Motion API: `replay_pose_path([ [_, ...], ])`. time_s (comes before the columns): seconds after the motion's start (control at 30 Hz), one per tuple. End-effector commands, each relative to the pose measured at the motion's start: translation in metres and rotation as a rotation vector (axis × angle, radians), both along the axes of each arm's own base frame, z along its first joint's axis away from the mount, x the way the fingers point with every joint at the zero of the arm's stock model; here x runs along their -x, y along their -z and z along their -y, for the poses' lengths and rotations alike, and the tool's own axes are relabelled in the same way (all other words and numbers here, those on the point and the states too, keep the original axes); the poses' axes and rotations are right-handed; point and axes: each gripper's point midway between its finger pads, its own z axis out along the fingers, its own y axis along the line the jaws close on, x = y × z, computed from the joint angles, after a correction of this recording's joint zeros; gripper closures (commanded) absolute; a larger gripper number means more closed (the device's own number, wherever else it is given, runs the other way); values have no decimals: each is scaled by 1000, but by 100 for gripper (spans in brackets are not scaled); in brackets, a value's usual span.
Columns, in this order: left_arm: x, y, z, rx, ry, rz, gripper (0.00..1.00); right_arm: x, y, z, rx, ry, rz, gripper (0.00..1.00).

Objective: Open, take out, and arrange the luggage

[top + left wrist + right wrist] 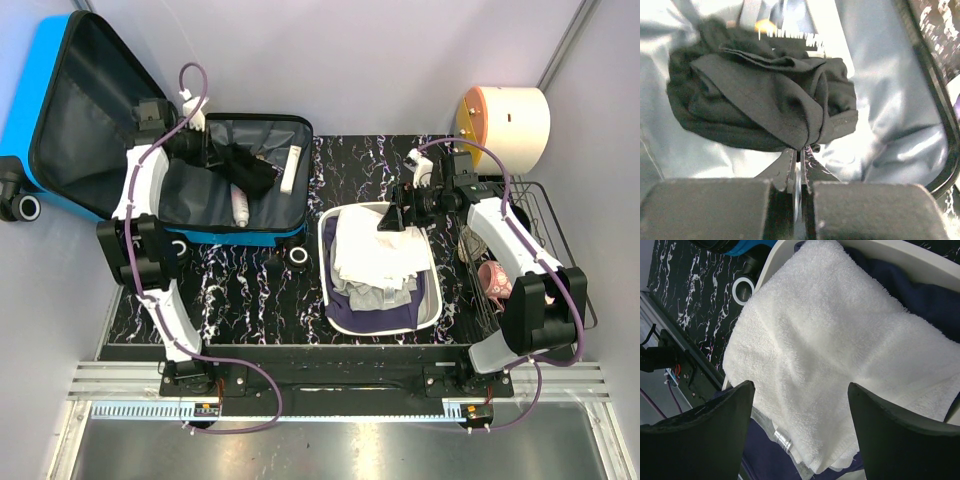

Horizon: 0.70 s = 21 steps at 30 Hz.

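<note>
The luggage (40, 80), a bright blue hard-shell suitcase, lies open at the back left with its lid up against the wall and its grey lining (890, 100) showing. A crumpled black garment (248, 170) (765, 100) rests in the lower half. My left gripper (222, 155) (801, 150) is shut on a fold at that garment's near edge. My right gripper (390, 218) (800, 387) hangs open just above a white towel (375, 255) (840, 340), gripping nothing. The towel lies on navy cloth (365, 315) in a white basin (325, 250).
A white tube (290, 165) and a pale bottle (240, 205) lie in the suitcase beside the garment. One suitcase wheel (298, 258) (744, 290) sits close to the basin's left rim. A wire rack (560, 230) holding a pink object (492, 278) stands at the right, a cream-and-orange drum (510, 120) behind it.
</note>
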Motion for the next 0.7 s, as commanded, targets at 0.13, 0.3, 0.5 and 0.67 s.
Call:
replay_pose_path([
  [0.13, -65, -32, 59, 92, 78, 129, 100, -10, -5, 3, 17, 6, 46, 15],
  [0.3, -99, 9, 63, 73, 29, 114, 100, -14, -5, 2, 17, 7, 45, 15],
  [0.5, -84, 34, 57, -30, 120, 82, 36, -17, -8, 1, 16, 3, 49, 15],
  [0.67, -71, -1, 32, -158, 108, 146, 6, -18, -8, -2, 0, -8, 44, 15],
])
